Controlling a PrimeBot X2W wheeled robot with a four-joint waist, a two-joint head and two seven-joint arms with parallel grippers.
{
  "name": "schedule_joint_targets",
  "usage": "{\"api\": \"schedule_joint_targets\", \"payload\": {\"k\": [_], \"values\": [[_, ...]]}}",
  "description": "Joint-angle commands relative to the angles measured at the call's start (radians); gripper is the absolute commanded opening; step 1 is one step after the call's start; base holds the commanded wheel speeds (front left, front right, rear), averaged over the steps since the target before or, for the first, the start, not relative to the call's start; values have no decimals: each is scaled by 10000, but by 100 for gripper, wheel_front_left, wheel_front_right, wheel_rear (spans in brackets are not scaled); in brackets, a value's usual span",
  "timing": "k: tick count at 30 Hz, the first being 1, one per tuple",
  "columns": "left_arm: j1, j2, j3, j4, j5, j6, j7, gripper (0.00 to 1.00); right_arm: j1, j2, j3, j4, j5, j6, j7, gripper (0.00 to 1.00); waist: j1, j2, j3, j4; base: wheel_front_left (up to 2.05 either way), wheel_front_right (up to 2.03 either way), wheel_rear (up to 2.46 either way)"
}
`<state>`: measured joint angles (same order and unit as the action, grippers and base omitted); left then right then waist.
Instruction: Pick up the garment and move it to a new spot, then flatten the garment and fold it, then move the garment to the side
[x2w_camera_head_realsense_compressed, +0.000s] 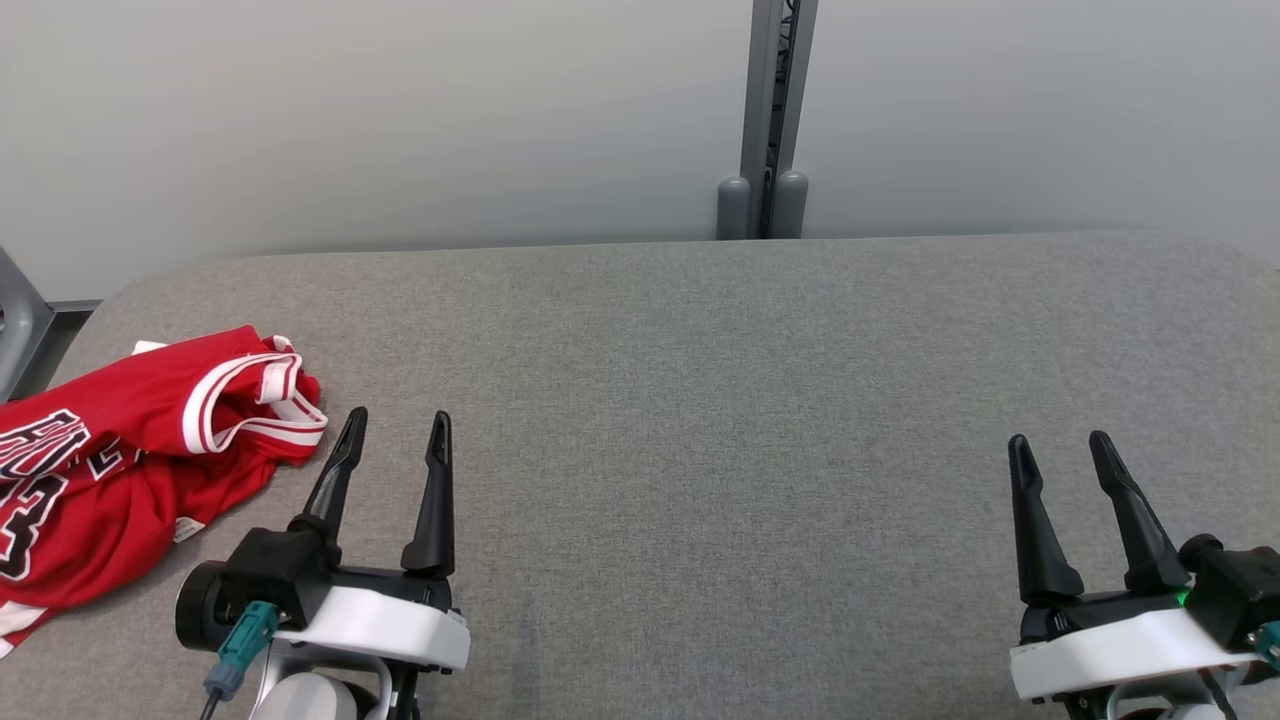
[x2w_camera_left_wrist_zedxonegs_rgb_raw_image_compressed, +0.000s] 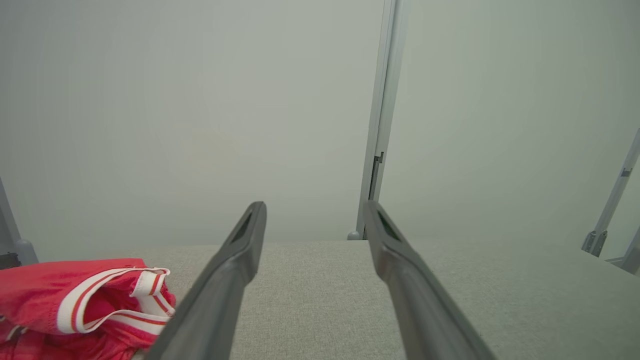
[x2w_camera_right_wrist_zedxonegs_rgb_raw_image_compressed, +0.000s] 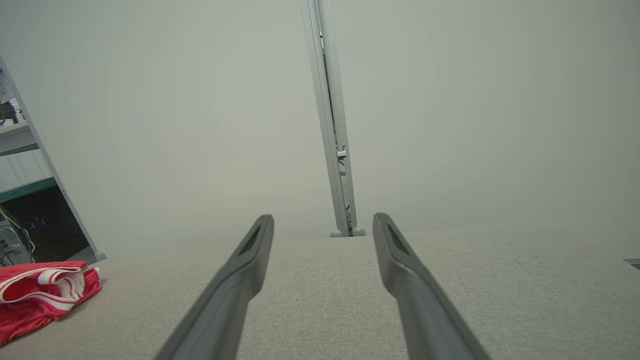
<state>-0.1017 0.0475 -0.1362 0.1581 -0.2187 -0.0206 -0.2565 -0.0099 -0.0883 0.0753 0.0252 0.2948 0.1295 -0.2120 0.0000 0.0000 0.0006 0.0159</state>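
My head camera looks forward and down from above onto the grey padded table (x2w_camera_head_realsense_compressed: 700, 400), taking in my left gripper (x2w_camera_head_realsense_compressed: 399, 414) at the lower left and my right gripper (x2w_camera_head_realsense_compressed: 1058, 438) at the lower right, with the pale wall (x2w_camera_head_realsense_compressed: 400, 120) beyond. Each wrist camera sits low and close over the tabletop, looking along its own two fingers (x2w_camera_left_wrist_zedxonegs_rgb_raw_image_compressed: 225, 290) toward that wall. All three views share the table's far edge, the grey upright post (x2w_camera_head_realsense_compressed: 765, 120) there and the red garment (x2w_camera_head_realsense_compressed: 130, 440) at the left, nearest in my left wrist view.
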Motion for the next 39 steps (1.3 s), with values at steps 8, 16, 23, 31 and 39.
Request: {"api": "schedule_joint_targets", "payload": {"k": [8,16,23,31,39], "values": [[-155,49,3,201,195,80,-83,100,103,-51,-28,-27,-293,22,-33,100,0,0,-9,23,0,0,0],[-219,49,-11,365,98,118,-81,100,103,-31,-28,-1,-251,22,-9,100,0,0,-32,30,0,0,0],[-265,49,-15,391,32,99,-81,100,93,-27,-20,3,-218,22,12,100,0,0,-21,51,0,0,0],[-264,51,-13,504,-14,85,-83,100,78,-6,-4,52,-178,22,-26,100,0,0,-18,98,0,0,0],[-318,50,46,698,-98,159,-81,100,160,10,29,48,-156,22,-7,100,0,0,-39,491,0,0,0]]}}
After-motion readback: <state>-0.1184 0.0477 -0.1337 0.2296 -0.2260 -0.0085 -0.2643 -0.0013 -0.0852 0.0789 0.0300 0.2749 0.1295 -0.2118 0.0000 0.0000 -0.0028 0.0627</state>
